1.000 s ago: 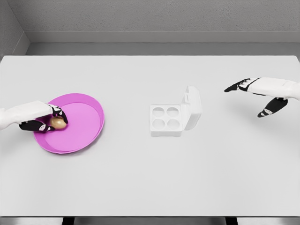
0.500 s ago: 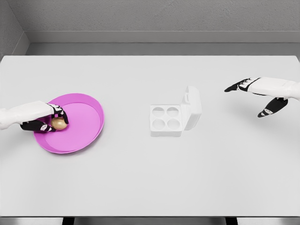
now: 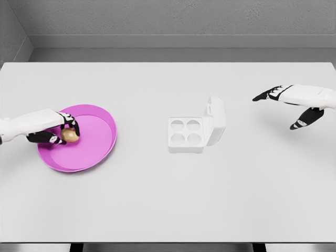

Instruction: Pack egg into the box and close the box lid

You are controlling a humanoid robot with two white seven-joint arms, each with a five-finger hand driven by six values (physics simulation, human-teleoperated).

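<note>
The left robot hand (image 3: 62,131) is curling its dark fingers (image 3: 72,125) around the brown egg (image 3: 70,135), clamping it over the left part of the pink plate (image 3: 100,144). Whether the egg is resting on the plate or hanging just above it cannot be told. So much of the egg is sitting inside the grasp that its long axis and the way it is pointing are not readable.

The white box (image 3: 186,134) is lying near the middle of the desk (image 3: 168,199), well apart from the plate. It is showing four round cups in a two-by-two grid, and its lid (image 3: 215,119) is standing open on the right side, leaning away to the right. No writing or label is showing anywhere.

The right robot hand (image 3: 291,102) is hovering at the far right with fingers spread apart, gripping nothing.
</note>
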